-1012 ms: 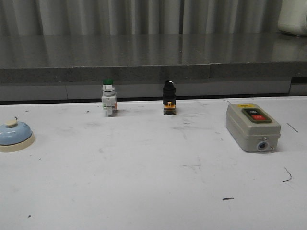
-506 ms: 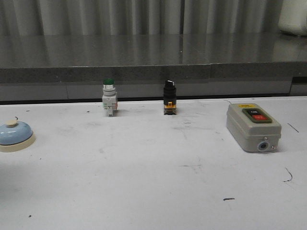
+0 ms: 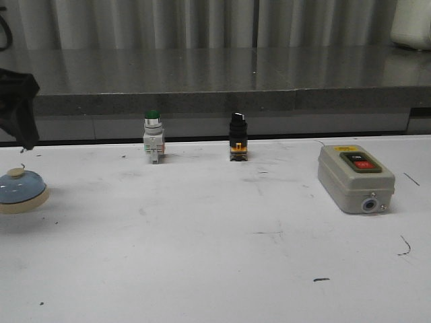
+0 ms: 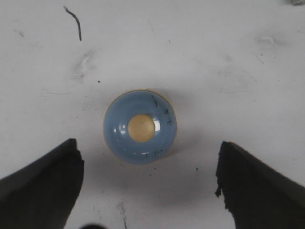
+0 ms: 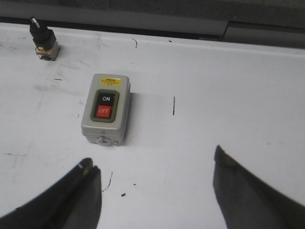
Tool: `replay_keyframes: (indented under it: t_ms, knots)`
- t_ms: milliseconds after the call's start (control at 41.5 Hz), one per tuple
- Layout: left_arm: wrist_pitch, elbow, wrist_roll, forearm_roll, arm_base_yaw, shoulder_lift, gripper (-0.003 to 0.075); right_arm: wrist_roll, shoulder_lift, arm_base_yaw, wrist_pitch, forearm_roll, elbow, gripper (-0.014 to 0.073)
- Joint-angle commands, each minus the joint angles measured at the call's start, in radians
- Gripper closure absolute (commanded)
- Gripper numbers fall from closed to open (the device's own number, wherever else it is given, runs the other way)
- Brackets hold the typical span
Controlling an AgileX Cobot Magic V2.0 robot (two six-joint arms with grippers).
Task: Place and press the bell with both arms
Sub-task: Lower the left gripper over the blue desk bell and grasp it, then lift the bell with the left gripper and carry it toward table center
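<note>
The light-blue bell (image 3: 21, 189) with a cream button stands on the white table at the far left. In the left wrist view the bell (image 4: 140, 126) is seen from straight above. My left gripper (image 4: 147, 164) is open and empty, hovering above the bell, its fingers (image 4: 45, 183) apart on either side of it. In the front view the left gripper (image 3: 19, 111) is a dark shape above the bell at the left edge. My right gripper (image 5: 153, 164) is open and empty over bare table near the grey switch box (image 5: 106, 108). The right gripper is out of the front view.
A green-capped push button (image 3: 153, 136) and a black selector switch (image 3: 237, 136) stand at the table's back edge. The grey switch box (image 3: 354, 177) with ON and OFF buttons sits at the right. A dark raised ledge (image 3: 215, 101) runs behind the table.
My left gripper has come into the front view at the upper left, above the bell. The bell and the other objects have not moved.
</note>
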Motion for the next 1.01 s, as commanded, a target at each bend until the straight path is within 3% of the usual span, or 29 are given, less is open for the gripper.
replay_keyframes:
  t_ms: [0,578,819,988]
  knots:
    - [-0.039,-0.054,-0.002,0.013,-0.006,0.03,0.0164,-0.001,0.001,0.001,-0.067,-0.004,-0.033,0.0073]
    - [-0.119,-0.096,-0.002,0.028,-0.006,0.221,0.0171,-0.001,0.001,0.001,-0.068,-0.004,-0.033,0.0073]
    - [-0.101,-0.096,-0.002,0.028,-0.006,0.221,0.0335,-0.001,0.001,0.001,-0.068,-0.004,-0.033,0.0073]
    - [-0.076,-0.096,-0.002,0.028,-0.012,0.196,0.035,-0.001,0.001,0.001,-0.068,-0.004,-0.033,0.0073]
